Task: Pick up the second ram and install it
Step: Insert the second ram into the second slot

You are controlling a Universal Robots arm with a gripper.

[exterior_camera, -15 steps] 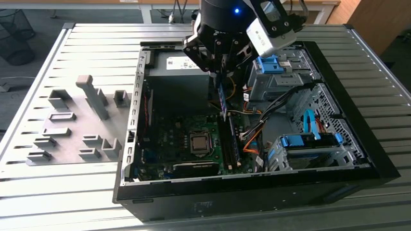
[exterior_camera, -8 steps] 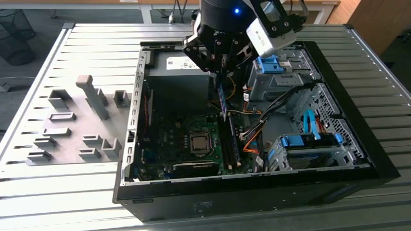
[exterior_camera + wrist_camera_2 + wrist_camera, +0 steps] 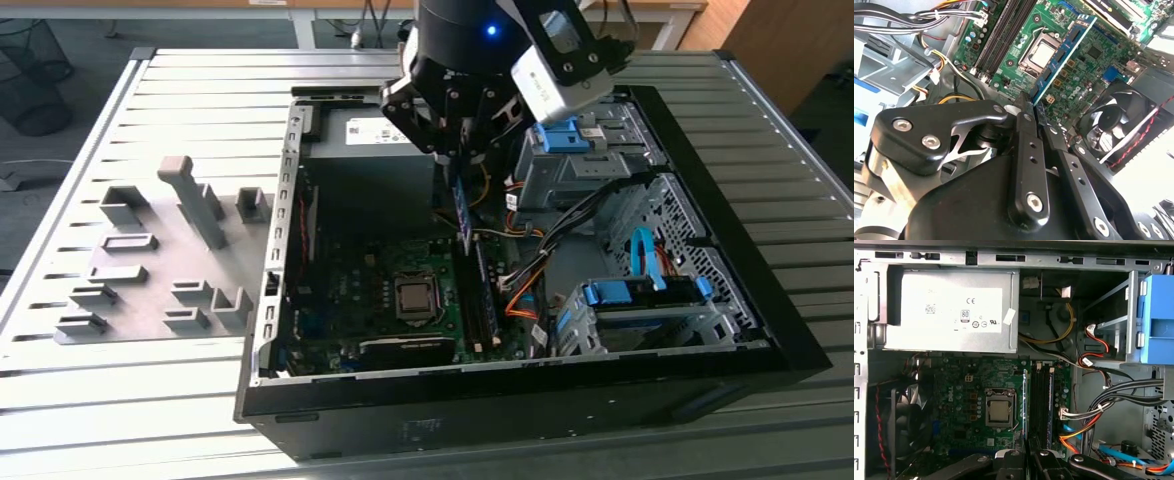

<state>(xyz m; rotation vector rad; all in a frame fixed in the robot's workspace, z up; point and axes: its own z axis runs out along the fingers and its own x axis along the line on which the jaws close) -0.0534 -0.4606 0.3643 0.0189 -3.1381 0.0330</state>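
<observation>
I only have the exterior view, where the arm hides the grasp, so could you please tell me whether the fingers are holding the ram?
Observer: Yes. In the second wrist view the fingers are shut on one end of the ram, and the rest of the stick juts out free.
Operator: Thank you. Is it in a slot yet?
Observer: Not yet. In the first wrist view it shows edge-on, parallel to the slots, and lies between them and the CPU socket.
</observation>
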